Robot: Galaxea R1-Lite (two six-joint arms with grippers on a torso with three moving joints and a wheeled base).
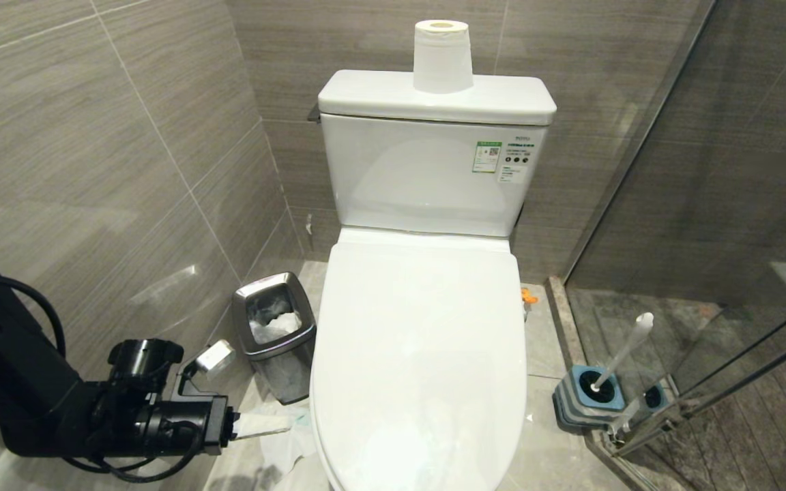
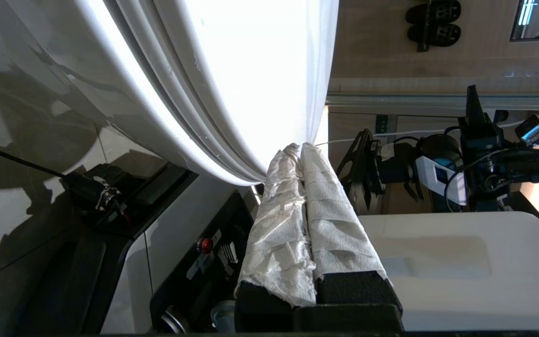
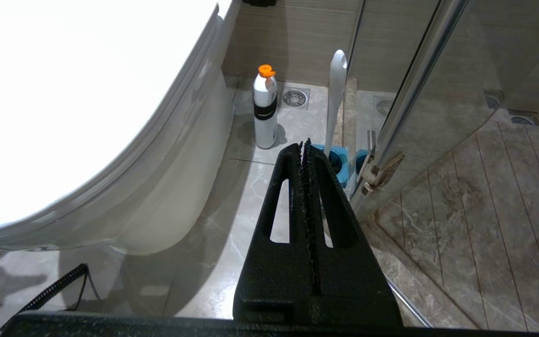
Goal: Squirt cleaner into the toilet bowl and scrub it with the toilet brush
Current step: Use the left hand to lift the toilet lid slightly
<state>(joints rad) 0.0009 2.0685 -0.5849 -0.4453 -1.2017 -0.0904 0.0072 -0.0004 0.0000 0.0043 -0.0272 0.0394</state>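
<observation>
The toilet bowl (image 1: 420, 354) is a white ceramic toilet with its lid down, so the basin is hidden. My left gripper (image 1: 287, 428) is low at its front left. The fingers (image 2: 330, 224) are wrapped in white paper and shut with nothing between them, the left gripper's (image 2: 299, 149) tips right at the lid's edge. The toilet brush (image 1: 628, 348) stands in its blue-and-grey holder (image 1: 587, 399) on the floor to the right. A white bottle (image 3: 265, 107) with an orange cap stands by the toilet's right side; no cleaner liquid shows. My right gripper (image 3: 304, 142) hangs parked and shut, short of the toilet brush (image 3: 336, 93).
A steel waste bin (image 1: 273, 327) stands left of the toilet, with crumpled white plastic (image 1: 284, 450) on the floor before it. A paper roll (image 1: 442, 54) sits on the tank. A glass shower door (image 1: 707, 204) closes the right side just behind the brush holder.
</observation>
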